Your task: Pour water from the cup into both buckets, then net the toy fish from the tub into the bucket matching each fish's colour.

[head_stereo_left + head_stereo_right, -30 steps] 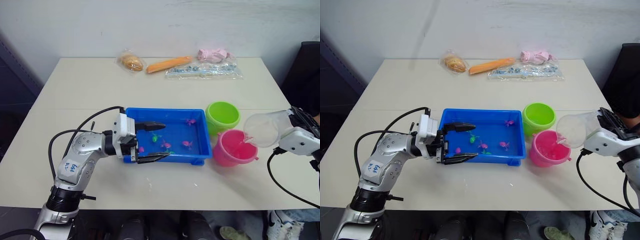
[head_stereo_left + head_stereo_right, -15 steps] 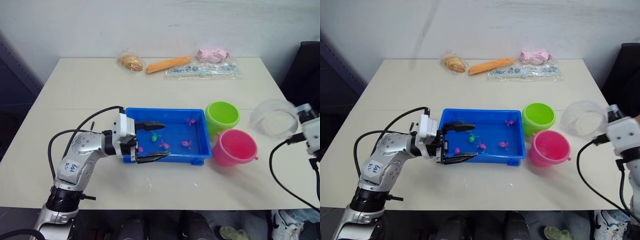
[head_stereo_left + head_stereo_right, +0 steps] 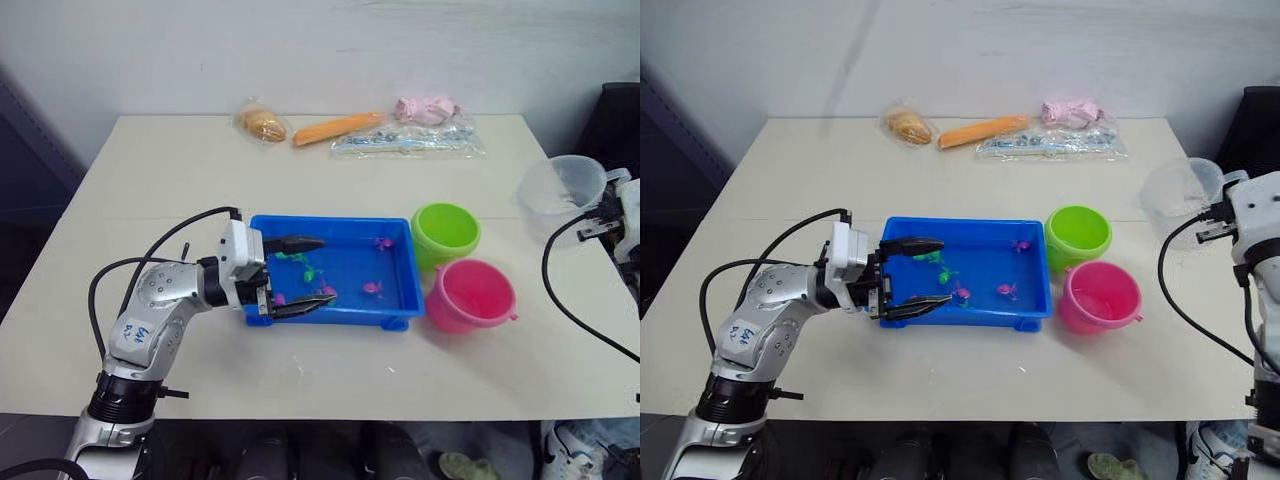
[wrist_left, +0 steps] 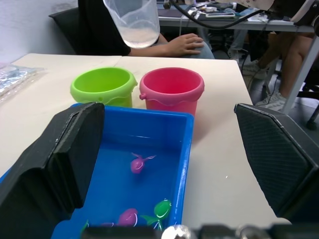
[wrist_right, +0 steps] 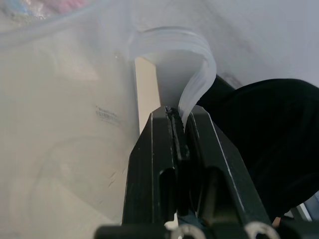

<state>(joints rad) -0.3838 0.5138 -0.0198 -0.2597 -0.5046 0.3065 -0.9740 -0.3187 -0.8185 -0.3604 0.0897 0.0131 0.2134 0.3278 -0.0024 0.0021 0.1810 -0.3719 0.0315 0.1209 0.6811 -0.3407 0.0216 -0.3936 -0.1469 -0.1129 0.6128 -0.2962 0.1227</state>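
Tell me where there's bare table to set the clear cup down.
Bare table lies between the blue plastic tub and the back row of bagged items. The round lime green and pink buckets crowd the tub's right end.

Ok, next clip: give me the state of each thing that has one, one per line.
Cup: upright, held by its handle, a little water in it.
Right hand: shut on the cup's handle.
Left hand: open, over the tub's near-left end.
Tub: on the table, water and fish inside.
Pink bucket: upright, water in it.
Green bucket: upright, contents unclear.
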